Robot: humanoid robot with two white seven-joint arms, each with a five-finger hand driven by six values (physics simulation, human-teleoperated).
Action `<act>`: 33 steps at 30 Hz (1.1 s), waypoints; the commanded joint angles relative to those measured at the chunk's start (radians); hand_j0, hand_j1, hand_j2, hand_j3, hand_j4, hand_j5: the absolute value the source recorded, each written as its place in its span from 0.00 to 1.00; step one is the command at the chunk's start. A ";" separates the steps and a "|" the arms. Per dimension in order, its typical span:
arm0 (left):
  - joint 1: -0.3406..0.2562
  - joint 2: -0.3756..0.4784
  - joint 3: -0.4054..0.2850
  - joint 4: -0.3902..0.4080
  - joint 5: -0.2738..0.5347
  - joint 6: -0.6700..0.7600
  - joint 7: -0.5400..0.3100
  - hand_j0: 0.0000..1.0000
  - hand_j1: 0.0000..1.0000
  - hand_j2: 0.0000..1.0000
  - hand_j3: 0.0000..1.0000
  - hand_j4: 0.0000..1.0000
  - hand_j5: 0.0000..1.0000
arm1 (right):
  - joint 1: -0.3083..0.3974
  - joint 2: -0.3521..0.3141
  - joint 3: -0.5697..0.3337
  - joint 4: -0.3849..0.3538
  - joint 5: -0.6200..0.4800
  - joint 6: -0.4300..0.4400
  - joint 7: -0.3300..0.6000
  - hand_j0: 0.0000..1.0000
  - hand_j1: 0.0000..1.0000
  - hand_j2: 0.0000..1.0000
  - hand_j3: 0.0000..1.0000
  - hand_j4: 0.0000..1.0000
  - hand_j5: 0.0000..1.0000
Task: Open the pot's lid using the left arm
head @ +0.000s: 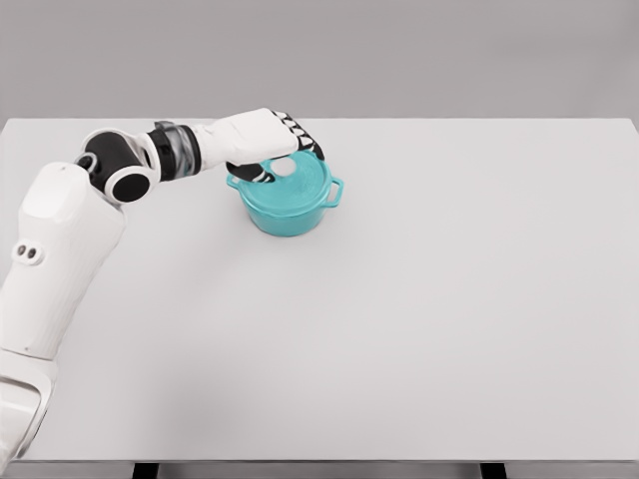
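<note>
Head view shows the left hand (268,148) curled over the white knob of the lid (290,178), which sits on the teal pot (290,212) at the bench (449,299) rear-left; lifting remains.

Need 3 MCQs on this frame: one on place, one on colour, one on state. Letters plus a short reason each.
1. Where does the pot stand on the table?
A. far side, left of centre
B. near edge, right
C. dead centre

2. What colour is the pot?
A. red
B. teal
C. black

3. What about the lid?
A. lying on the table
B. missing
C. on the pot

Answers:
1 A: it sits toward the far edge, left of the middle.
2 B: body and handles are teal.
3 C: it sits on the pot, with the left robot hand over its white knob.
</note>
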 commanded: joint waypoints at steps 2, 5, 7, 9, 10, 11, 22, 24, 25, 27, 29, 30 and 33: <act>0.002 0.002 0.000 -0.001 0.005 0.003 0.001 0.78 0.78 0.78 0.78 0.78 0.78 | 0.000 0.000 0.000 0.000 -0.001 0.000 0.000 1.00 1.00 1.00 1.00 1.00 1.00; 0.005 0.002 -0.002 -0.001 0.007 0.003 0.001 0.78 0.78 0.78 0.78 0.78 0.78 | 0.000 0.000 -0.002 0.000 -0.001 0.000 0.000 1.00 1.00 1.00 1.00 1.00 1.00; 0.006 0.002 -0.002 -0.001 0.005 0.003 0.001 0.77 0.77 0.77 0.77 0.77 0.77 | 0.000 0.000 0.000 0.000 -0.001 0.000 0.000 1.00 1.00 1.00 1.00 1.00 1.00; 0.005 0.002 0.000 -0.001 0.005 0.003 0.001 0.76 0.76 0.76 0.76 0.76 0.76 | 0.000 0.000 0.000 -0.002 -0.001 0.000 0.000 1.00 1.00 1.00 1.00 1.00 1.00; 0.005 0.002 0.000 0.001 0.005 0.003 0.001 0.75 0.75 0.75 0.75 0.75 0.75 | 0.000 0.000 0.000 0.000 -0.001 0.000 0.000 1.00 1.00 1.00 1.00 1.00 1.00; 0.005 0.002 0.000 0.001 0.005 0.003 0.001 0.75 0.75 0.75 0.75 0.75 0.75 | 0.000 0.000 0.000 0.000 -0.001 0.000 0.000 1.00 1.00 1.00 1.00 1.00 1.00; 0.006 0.000 -0.002 0.001 0.007 0.003 0.001 0.72 0.72 0.72 0.72 0.72 0.72 | 0.000 0.000 0.000 0.000 -0.001 0.000 0.000 1.00 1.00 1.00 1.00 1.00 1.00; 0.008 0.002 -0.002 -0.001 0.007 0.003 0.001 0.71 0.71 0.71 0.71 0.71 0.71 | 0.000 0.000 0.000 0.000 -0.001 0.000 0.000 1.00 1.00 1.00 1.00 1.00 1.00; 0.008 0.002 -0.002 -0.001 0.005 0.003 0.001 0.71 0.71 0.71 0.71 0.71 0.71 | 0.000 0.000 0.000 -0.002 -0.001 0.000 0.000 1.00 1.00 1.00 1.00 1.00 1.00; 0.008 0.002 -0.002 -0.001 0.007 0.003 0.001 0.71 0.71 0.71 0.71 0.71 0.71 | 0.000 0.000 0.000 0.000 -0.001 0.000 0.000 1.00 1.00 1.00 1.00 1.00 1.00; 0.008 0.003 -0.002 -0.001 0.007 0.003 0.001 0.71 0.71 0.71 0.71 0.71 0.71 | 0.000 0.000 0.000 0.000 -0.001 0.000 0.000 1.00 1.00 1.00 1.00 1.00 1.00; 0.008 0.003 0.000 -0.001 0.007 0.003 0.001 0.71 0.71 0.71 0.71 0.71 0.71 | 0.000 0.000 0.000 0.000 -0.001 0.000 -0.001 1.00 1.00 1.00 1.00 1.00 1.00; 0.009 0.003 0.000 -0.001 0.007 0.003 0.001 0.71 0.71 0.71 0.71 0.71 0.71 | 0.000 0.000 0.000 0.000 -0.001 0.000 0.000 1.00 1.00 1.00 1.00 1.00 1.00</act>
